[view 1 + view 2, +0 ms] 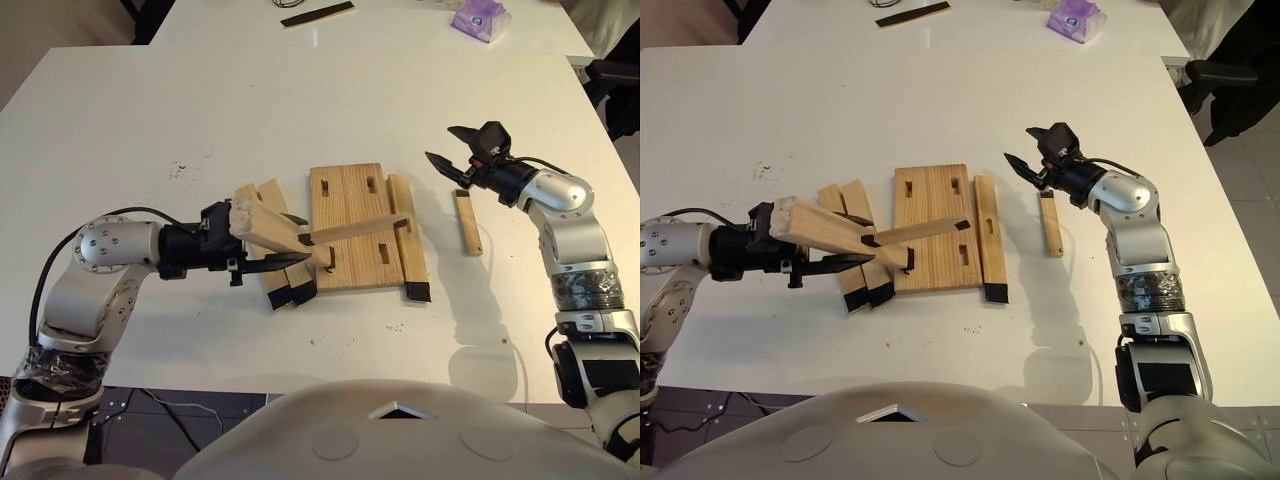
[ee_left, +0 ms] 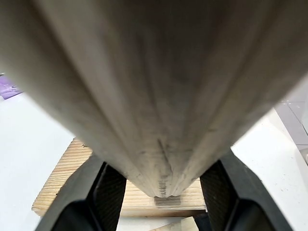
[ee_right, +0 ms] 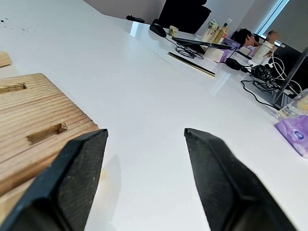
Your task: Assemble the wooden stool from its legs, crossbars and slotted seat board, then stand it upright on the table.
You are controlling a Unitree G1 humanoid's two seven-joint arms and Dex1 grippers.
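Left gripper (image 1: 292,261) clamps leg (image 1: 262,224), crossbar (image 1: 352,231) seemingly socketed, above seat board (image 1: 345,190) mid-desk (image 1: 200,120). Right gripper (image 1: 440,144) agape, empty. Pine: light, stiff; grip flat faces mid-length.

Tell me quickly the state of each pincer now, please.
Left pincer: shut on a leg.
Right pincer: open, holding nothing.

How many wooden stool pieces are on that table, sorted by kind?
Legs: 4 (one held, with a crossbar stuck in it)
Crossbars: 2
Seat board: 1
Total: 7
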